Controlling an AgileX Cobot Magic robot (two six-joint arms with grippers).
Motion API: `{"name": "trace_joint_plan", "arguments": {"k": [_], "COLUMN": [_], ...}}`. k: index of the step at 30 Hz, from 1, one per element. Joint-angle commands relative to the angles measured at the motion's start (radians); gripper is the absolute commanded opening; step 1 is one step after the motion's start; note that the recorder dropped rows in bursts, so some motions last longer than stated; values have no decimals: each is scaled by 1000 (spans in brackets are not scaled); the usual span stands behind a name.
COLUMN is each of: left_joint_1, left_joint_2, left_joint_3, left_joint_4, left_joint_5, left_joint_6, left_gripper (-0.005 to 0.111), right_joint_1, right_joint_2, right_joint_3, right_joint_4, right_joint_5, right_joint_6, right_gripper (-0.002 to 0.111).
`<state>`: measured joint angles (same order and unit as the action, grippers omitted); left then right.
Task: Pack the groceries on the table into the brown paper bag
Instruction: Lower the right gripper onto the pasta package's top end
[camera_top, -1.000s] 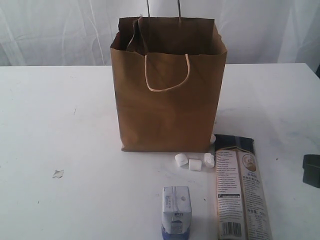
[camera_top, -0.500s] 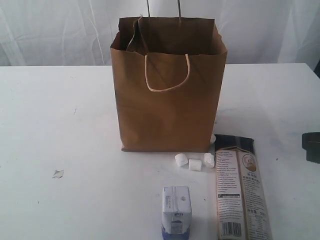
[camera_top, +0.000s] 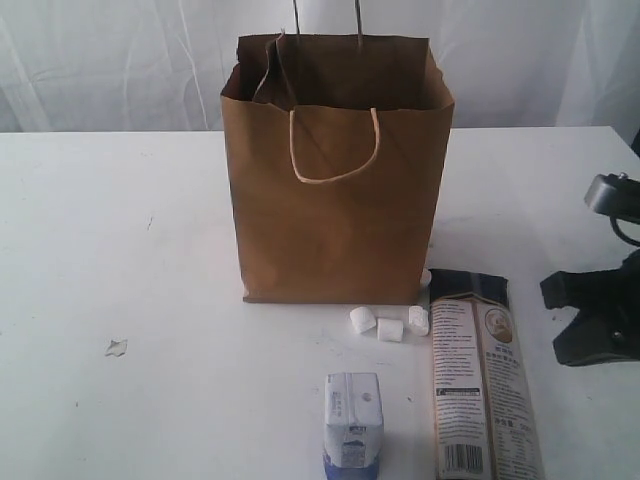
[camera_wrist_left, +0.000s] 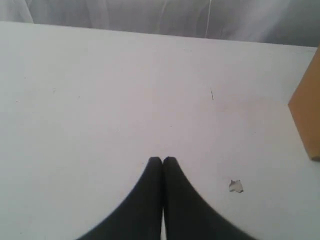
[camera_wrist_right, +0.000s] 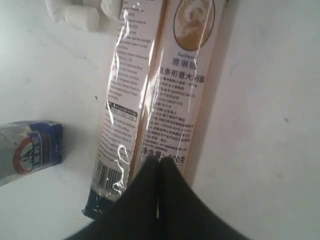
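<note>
The brown paper bag (camera_top: 335, 200) stands upright and open at the back middle of the table (camera_top: 120, 250). In front of it lie small white marshmallows (camera_top: 390, 328), a white-blue carton (camera_top: 352, 415) and a long dark-topped packet (camera_top: 483, 380). My right arm (camera_top: 600, 315) hangs just right of the packet. The right gripper (camera_wrist_right: 159, 162) is shut and empty, its tips just right of the packet, with the carton (camera_wrist_right: 30, 150) off to one side. Also shut and empty, my left gripper (camera_wrist_left: 162, 159) hovers over bare table. The bag's corner (camera_wrist_left: 307, 120) shows at that view's edge.
A small torn paper scrap (camera_top: 116, 347) lies on the left part of the table and also shows near the left gripper as the scrap (camera_wrist_left: 236, 186). White curtains hang behind the table's far edge.
My right arm has come further into the exterior view from the right edge, lowering and moving left toward the packet. The groceries and the bag have not moved.
</note>
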<state>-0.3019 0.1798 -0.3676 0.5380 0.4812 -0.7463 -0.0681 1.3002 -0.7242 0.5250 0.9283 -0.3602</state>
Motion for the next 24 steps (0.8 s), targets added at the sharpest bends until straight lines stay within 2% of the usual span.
{"name": "trace_joint_plan", "arguments": {"k": [1, 3, 5, 9, 11, 13, 15, 17, 20, 22, 24], "left_joint_1": [3, 3, 3, 3, 3, 3, 3, 3, 3, 3, 3], "left_joint_2": [-106, -145, -158, -160, -160, -160, -160, -160, -160, -160, -160], "left_joint_3": [54, 56, 56, 56, 56, 56, 56, 56, 56, 56, 56], "left_joint_4": [1, 1, 1, 1, 1, 1, 1, 1, 1, 1, 1], "left_joint_5": [61, 70, 78, 80, 80, 80, 80, 80, 75, 71, 69], "left_joint_6": [-46, -51, -53, -55, -55, -55, -55, -55, -55, -55, -55], "left_gripper": [0, 0, 0, 0, 0, 0, 0, 0, 0, 0, 0], "right_joint_1": [138, 198, 220, 237, 238, 238, 238, 238, 238, 238, 238], "right_joint_2": [20, 53, 74, 91, 91, 91, 98, 109, 140, 156, 174], "right_joint_3": [-6, -6, -6, -6, -6, -6, -6, -6, -6, -6, -6], "right_joint_4": [-99, -258, -319, -310, -285, -258, -228, -182, -93, -39, 9], "right_joint_5": [-145, -211, -237, -276, -290, -290, -282, -294, -340, -347, -347], "right_joint_6": [107, 264, 324, 322, 294, 238, 195, 193, 193, 193, 193], "right_gripper": [0, 0, 0, 0, 5, 17, 35, 60, 91, 103, 105]}}
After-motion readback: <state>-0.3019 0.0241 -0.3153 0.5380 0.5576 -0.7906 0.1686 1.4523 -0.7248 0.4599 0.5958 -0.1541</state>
